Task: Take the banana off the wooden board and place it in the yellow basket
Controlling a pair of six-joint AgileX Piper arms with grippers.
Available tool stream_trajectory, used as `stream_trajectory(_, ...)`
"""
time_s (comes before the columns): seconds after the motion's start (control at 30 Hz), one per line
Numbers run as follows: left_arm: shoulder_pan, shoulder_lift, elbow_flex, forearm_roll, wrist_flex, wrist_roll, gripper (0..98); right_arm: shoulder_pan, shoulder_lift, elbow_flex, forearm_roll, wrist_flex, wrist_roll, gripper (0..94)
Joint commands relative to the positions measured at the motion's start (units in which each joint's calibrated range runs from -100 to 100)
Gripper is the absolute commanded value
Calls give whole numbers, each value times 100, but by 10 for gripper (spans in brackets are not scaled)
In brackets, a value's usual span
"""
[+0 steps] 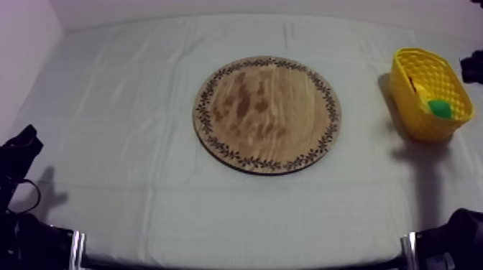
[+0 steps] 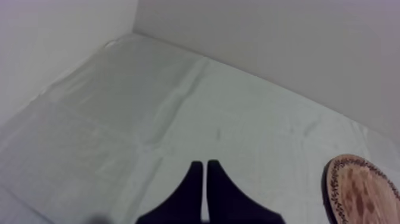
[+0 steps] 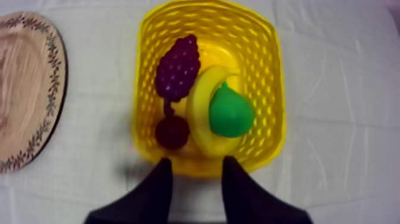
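plainly the banana point(image 3: 201, 101) lies inside the yellow basket point(image 3: 271, 71), between the grapes point(image 3: 177, 67) and the small red fruit point(image 3: 172, 132) on one side and the pear point(image 3: 231, 112), which rests on it, on the other. the basket stands at about 3 o'clock from the wooden board point(image 1: 266, 113), apart from it. the right gripper point(image 3: 196, 162) hangs over the basket's near rim, fingers spread, nothing between them. the left gripper point(image 2: 205, 164), pressed together into a narrow wedge, sits over the cloth point(image 1: 129, 143) near 8 o'clock from the board.

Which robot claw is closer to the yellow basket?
Right. The right gripper hangs just over the yellow basket; the left gripper rests far off, past the wooden board.
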Motion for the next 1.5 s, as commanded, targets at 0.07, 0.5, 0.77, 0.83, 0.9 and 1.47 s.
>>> stream_trajectory(0.07,-2,2,3,-1,-1,0,1,45,-1110,717,-129,-119,180,162)
stream_trajectory(0.5,-2,2,3,-1,-1,0,1,-27,-3003,2450,-541,-1361,477,9)
stream_trajectory(0.77,-2,2,3,-1,-1,0,1,71,-4297,3762,-1013,-2099,590,5)
stream_trajectory(0.83,-2,2,3,-1,-1,0,1,66,-4603,4036,-1121,-2158,674,5)
stream_trajectory(0.9,-2,2,3,-1,-1,0,1,57,-4883,4271,-1197,-2182,711,5)
stream_trajectory(1.47,-2,2,3,-1,-1,0,1,-264,-6095,5098,-452,-2500,-981,3)
